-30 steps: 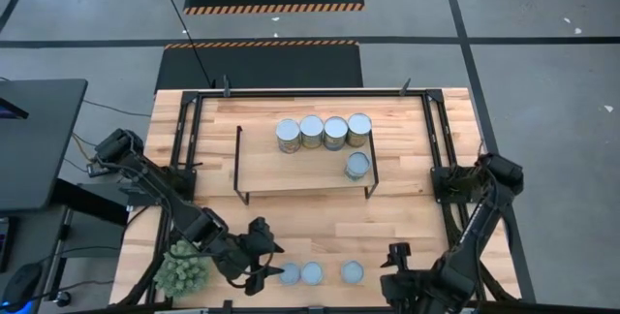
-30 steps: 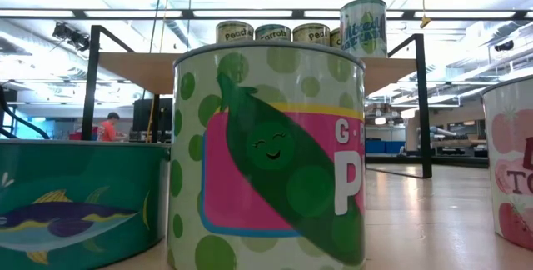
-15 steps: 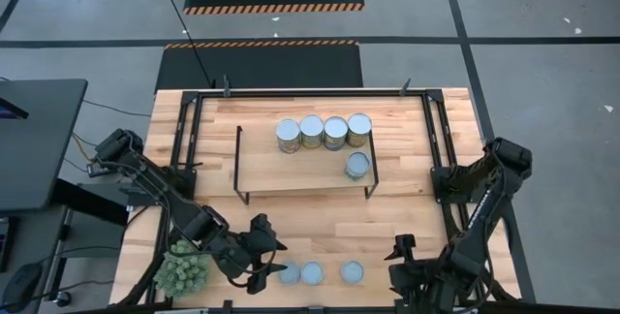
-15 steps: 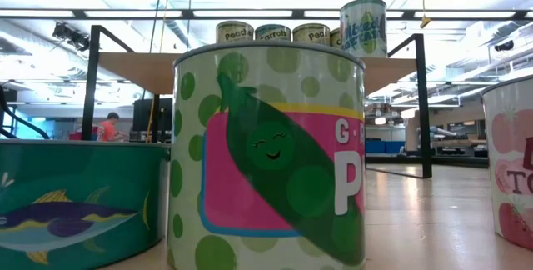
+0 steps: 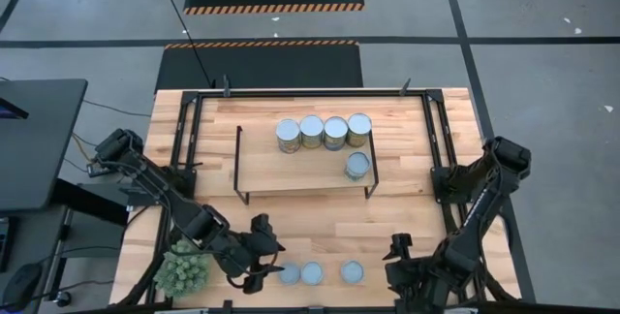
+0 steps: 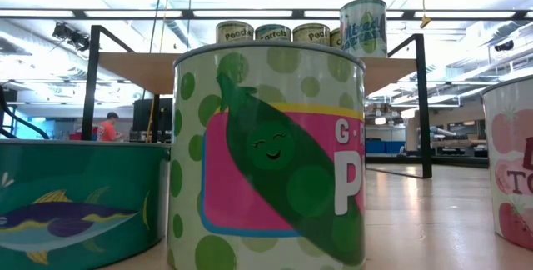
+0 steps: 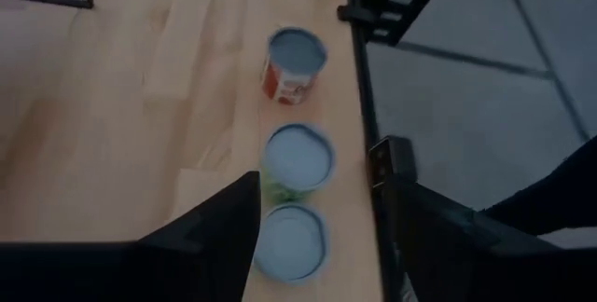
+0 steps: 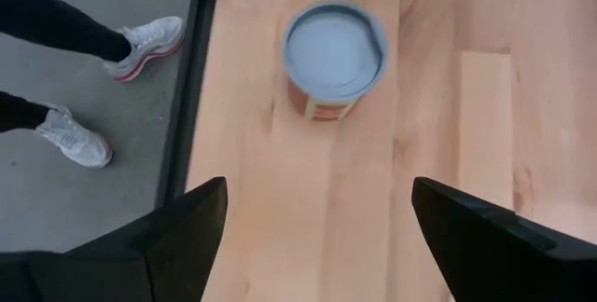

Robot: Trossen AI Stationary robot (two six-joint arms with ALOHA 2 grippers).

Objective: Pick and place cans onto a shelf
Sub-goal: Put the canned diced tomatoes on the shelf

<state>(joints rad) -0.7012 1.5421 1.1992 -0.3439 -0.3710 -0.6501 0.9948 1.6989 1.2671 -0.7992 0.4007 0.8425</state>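
Observation:
Three cans with bluish-grey tops stand in a row near the table's near edge: left (image 5: pixel 289 273), middle (image 5: pixel 312 273), right (image 5: pixel 352 272). Five more cans (image 5: pixel 324 132) stand on the wooden shelf (image 5: pixel 291 171), one of them (image 5: pixel 357 166) nearer its right front. My left gripper (image 5: pixel 269 261) is open just left of the left can (image 7: pixel 291 243), whose top shows between the fingers without touching them. My right gripper (image 5: pixel 392 264) is open, a short way right of the right can (image 8: pixel 334 55), which has a red label.
A spiky green plant ball (image 5: pixel 182 270) sits at the near left, beside my left arm. A black frame (image 5: pixel 436 140) runs along the table's sides. A person's legs and shoes (image 8: pixel 112 41) stand past the near edge. Bare wood (image 5: pixel 320 222) lies between the shelf and the can row.
My right arm's elbow has swung a little toward the table's right edge, and its gripper has edged slightly toward the far edge. The cans have stayed where they were.

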